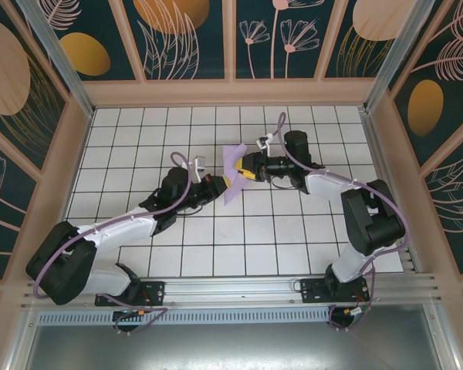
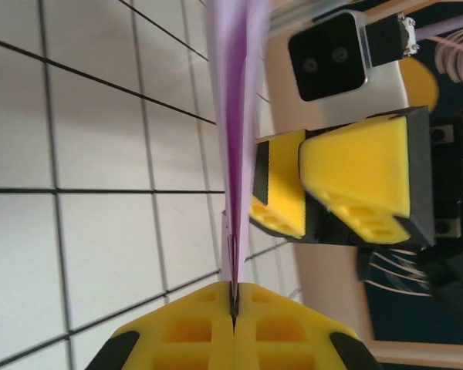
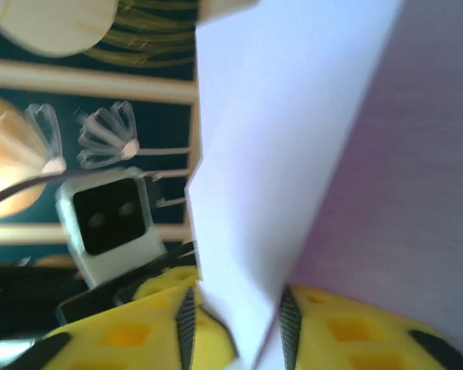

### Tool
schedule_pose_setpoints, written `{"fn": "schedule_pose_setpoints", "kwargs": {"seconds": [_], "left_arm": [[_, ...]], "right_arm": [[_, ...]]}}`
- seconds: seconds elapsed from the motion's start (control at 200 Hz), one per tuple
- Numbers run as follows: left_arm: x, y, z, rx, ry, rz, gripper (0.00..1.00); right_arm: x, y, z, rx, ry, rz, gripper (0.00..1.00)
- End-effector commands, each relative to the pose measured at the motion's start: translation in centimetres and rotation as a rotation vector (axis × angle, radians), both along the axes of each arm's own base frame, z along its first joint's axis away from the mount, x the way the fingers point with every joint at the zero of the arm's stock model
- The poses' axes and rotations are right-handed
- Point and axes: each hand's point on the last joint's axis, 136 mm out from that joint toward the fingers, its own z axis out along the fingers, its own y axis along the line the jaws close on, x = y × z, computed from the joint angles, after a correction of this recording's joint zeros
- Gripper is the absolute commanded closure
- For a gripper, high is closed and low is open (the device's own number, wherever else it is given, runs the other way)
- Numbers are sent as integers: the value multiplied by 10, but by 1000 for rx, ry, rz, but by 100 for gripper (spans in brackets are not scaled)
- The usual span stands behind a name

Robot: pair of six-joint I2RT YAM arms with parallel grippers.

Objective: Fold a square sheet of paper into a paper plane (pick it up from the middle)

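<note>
Judging from how the sheet (image 1: 233, 163) hangs, the folding is begun but far from done. The sheet is off the table (image 1: 216, 247), held in the air between the two arms over the middle of the tiles. Seen edge-on from the left wrist it is doubled, two thin layers running close together up from a crease, so at least one fold is in. How many more folds it carries I cannot tell, since the top view shows it as a small, uneven lavender patch. It has no narrow, pointed dart shape yet.

The left gripper (image 2: 234, 297) is closed tight on the sheet's lower edge, fingertips meeting with the paper pinched between them. The right gripper (image 3: 238, 327) faces it from the other side. Its jaws stand apart with the sheet passing through the gap, and it seems not to be clamping it.

Left to do, I judge: the nose folds, the wings and a sharpened centre crease.
</note>
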Motion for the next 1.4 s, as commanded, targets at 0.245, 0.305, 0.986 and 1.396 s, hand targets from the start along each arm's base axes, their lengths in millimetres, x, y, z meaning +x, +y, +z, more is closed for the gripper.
{"fn": "schedule_pose_setpoints", "kwargs": {"seconds": [0.245, 0.305, 0.986, 1.396], "left_arm": [[23, 134, -21, 898, 23, 360, 100], [23, 152, -18, 1023, 45, 402, 100], [61, 54, -111, 991, 130, 128, 52], [76, 65, -50, 717, 22, 211, 12]], "right_arm": [[41, -76, -34, -507, -177, -374, 38], [43, -82, -38, -535, -173, -413, 38], [35, -114, -74, -675, -84, -601, 37], [19, -36, -69, -541, -128, -415, 41]]}}
